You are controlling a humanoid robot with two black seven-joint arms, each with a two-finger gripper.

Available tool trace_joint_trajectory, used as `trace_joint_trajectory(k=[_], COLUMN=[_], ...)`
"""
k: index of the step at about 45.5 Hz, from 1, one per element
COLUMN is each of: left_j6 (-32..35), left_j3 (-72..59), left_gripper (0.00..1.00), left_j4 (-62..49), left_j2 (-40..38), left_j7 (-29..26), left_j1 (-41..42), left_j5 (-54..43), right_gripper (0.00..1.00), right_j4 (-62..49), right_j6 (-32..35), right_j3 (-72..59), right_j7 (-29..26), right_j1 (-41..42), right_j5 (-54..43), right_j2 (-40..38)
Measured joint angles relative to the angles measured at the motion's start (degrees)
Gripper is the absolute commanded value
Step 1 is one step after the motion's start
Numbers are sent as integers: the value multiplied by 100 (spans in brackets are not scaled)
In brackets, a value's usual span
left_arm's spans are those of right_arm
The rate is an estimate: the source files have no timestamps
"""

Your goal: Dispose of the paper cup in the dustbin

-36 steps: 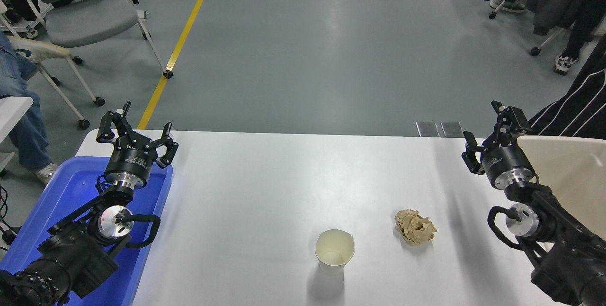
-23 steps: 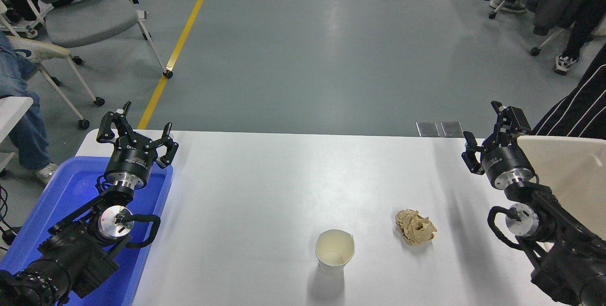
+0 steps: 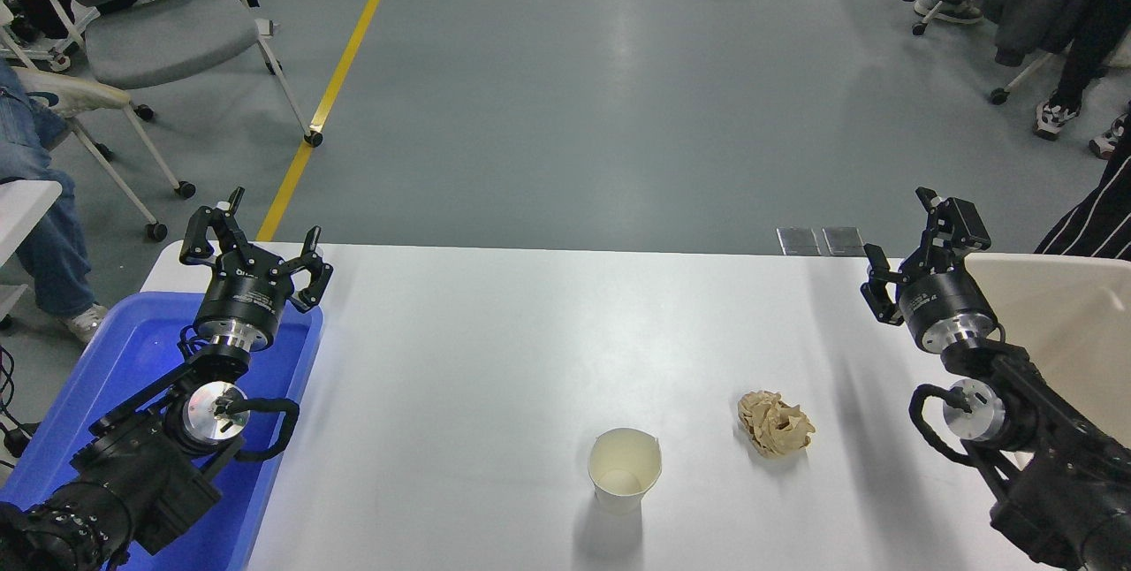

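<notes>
Head view: the paper cup (image 3: 625,470) stood upright and open-mouthed on the white table (image 3: 495,350) near its near edge, with the crumpled paper ball (image 3: 775,423) just beside it at 2 o'clock. My right gripper (image 3: 914,244) hung with fingers spread and empty at the table's 3 o'clock side, just beside the dustbin (image 3: 1060,315) and well apart from the cup. My left gripper (image 3: 256,239), also spread and empty, sat parked over the blue tray (image 3: 132,359) at 9 o'clock.

- You see the dustbin (image 3: 1074,315) only in part: the right edge cuts it, the right arm (image 3: 1043,456) covers its near side.
- The left arm (image 3: 132,465) hides much of the blue tray (image 3: 115,359).
</notes>
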Motion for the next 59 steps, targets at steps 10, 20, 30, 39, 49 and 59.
trace_joint_trajectory(k=[10,20,30,39,49,59], left_j6=[0,0,0,1,1,1], left_j3=[0,0,0,0,0,0], left_gripper=[100,100,100,100,100,100], left_j4=[0,-1,-1,-1,0,0], left_j2=[-3,-3,0,0,0,1], left_j7=[0,1,4,3,0,1], left_j1=[-2,-3,-3,-3,-2,-2], left_j5=[0,1,1,3,2,1], right_gripper=[99,99,99,99,99,99], right_j4=[208,1080,2235,3045,3537,3715], right_j6=[-19,-267,-434,-481,-489,-483], right_j3=[-21,-548,-1437,-2145,-3214,-4925], right_j7=[-56,-463,-1039,-1311,-1424,-1439], right_j1=[-19,9,331,602,986,2157], right_j5=[-10,-75,-252,-887,-2079,-3046], right_j2=[-22,-490,-1345,-1914,-2182,-2248])
